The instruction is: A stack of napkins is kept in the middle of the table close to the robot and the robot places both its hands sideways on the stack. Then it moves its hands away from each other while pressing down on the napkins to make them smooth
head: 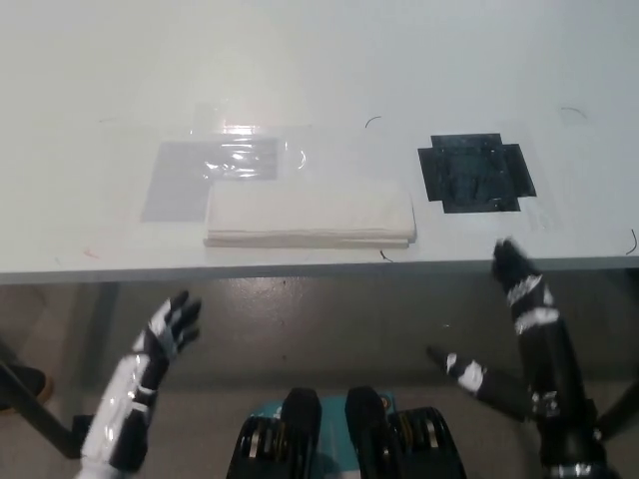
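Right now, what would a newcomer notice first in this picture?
First the flat white stack of napkins near the pale table's front edge, with a black taped patch beside it. Then the robot's white left hand and black right hand, both below the table edge, off the stack.

My left hand (172,329) is white with black finger segments on a white forearm; my right hand (515,274) is black with white patches.
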You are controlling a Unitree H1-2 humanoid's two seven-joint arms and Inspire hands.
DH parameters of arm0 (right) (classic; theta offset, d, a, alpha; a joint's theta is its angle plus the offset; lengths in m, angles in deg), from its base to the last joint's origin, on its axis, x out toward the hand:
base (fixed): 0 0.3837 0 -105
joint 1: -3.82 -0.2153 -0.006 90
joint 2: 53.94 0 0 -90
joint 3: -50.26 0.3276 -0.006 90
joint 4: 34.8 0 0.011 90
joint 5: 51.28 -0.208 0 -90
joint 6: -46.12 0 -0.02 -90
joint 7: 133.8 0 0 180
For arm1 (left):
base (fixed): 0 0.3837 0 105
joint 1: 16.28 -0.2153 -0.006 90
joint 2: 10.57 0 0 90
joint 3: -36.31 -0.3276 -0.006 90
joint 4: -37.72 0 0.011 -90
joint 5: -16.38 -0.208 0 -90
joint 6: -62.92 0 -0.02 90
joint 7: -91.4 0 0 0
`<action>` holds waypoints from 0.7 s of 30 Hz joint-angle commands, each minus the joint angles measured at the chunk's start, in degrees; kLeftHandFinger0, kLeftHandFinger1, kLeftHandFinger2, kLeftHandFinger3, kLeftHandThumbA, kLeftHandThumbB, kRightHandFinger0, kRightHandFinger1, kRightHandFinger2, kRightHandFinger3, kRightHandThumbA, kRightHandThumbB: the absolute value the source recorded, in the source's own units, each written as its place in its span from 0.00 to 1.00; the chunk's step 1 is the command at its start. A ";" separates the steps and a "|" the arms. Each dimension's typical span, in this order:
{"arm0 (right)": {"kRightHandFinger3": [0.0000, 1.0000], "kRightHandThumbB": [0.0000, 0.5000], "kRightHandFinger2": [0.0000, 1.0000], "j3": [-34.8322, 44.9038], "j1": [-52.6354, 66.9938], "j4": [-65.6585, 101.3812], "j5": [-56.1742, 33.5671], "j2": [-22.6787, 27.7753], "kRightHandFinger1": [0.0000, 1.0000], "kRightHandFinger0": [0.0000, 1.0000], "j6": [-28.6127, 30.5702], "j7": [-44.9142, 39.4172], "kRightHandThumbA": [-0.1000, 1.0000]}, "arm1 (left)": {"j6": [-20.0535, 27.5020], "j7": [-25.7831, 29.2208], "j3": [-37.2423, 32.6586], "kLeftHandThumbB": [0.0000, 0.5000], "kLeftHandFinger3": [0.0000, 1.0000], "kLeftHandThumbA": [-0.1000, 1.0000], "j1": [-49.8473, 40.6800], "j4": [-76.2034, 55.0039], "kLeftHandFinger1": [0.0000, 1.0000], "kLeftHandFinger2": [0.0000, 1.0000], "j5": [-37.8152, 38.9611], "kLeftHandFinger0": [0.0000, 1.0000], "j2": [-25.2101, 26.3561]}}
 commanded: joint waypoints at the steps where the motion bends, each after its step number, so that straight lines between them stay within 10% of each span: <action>1: 1.00 0.50 1.00 0.28 -5.94 5.49 -4.48 -1.43 1.00 1.00 -2.14 -0.40 1.00 | -0.46 -0.78 1.25 0.49 1.00 1.00 6.12 -6.63 1.00 1.00 4.94 1.00 0.24; 8: 1.00 0.48 1.00 1.51 -18.35 1.45 -8.06 -5.06 1.00 1.00 -6.28 0.71 1.00 | -4.64 0.72 3.90 0.52 1.00 1.00 21.41 -4.23 1.00 1.00 6.91 1.00 -0.80; 12: 1.00 0.41 1.00 2.40 -26.70 -4.06 -9.82 -6.85 1.00 1.00 -9.91 0.87 1.00 | -9.32 1.50 5.38 0.23 1.00 1.00 31.04 -0.32 1.00 1.00 7.29 1.00 -1.34; 14: 1.00 0.41 1.00 3.11 -29.61 -6.99 -10.68 -7.87 1.00 1.00 -10.36 1.39 1.00 | -10.35 2.91 5.91 0.26 1.00 1.00 34.88 3.88 1.00 1.00 7.01 1.00 -2.87; 21: 1.00 0.47 1.00 6.20 -39.65 -23.37 -9.71 -11.26 1.00 1.00 -7.41 3.87 1.00 | -3.83 6.50 6.38 0.31 1.00 1.00 45.39 25.95 1.00 1.00 0.63 1.00 -4.81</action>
